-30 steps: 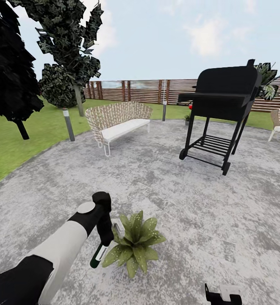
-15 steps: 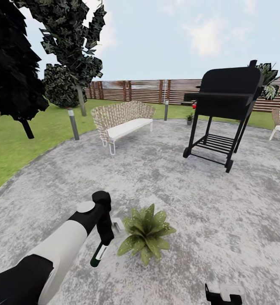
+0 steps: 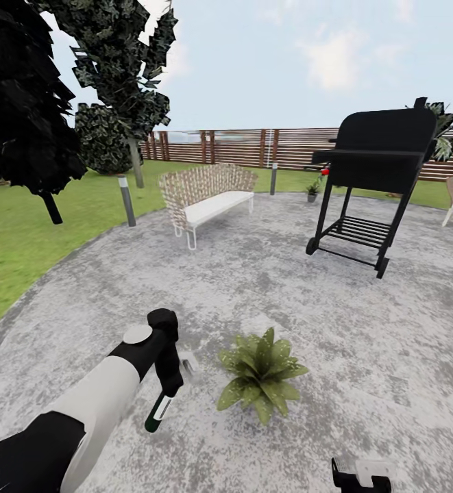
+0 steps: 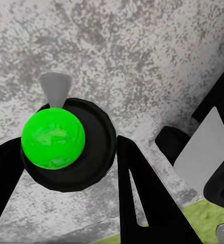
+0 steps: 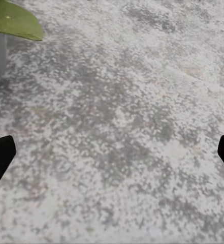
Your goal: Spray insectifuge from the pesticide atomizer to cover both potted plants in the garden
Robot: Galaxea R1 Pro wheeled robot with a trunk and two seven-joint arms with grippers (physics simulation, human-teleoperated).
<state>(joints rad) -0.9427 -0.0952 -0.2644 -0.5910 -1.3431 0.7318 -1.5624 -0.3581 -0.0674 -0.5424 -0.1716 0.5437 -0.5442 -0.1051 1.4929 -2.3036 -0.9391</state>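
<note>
Head view has panned; my left gripper (image 3: 163, 404) stays clamped on the atomizer (image 3: 159, 409) beside the plant (image 3: 260, 373); right gripper (image 5: 112, 152) spread apart.

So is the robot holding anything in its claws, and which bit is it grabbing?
Yes. The left claw grips the pesticide atomizer by its sides, fingers on either side. The right claw is open and holds nothing.

Speckled grey paving (image 3: 267, 274) holds a wicker bench (image 3: 209, 195) and black grill (image 3: 380, 161).
</note>
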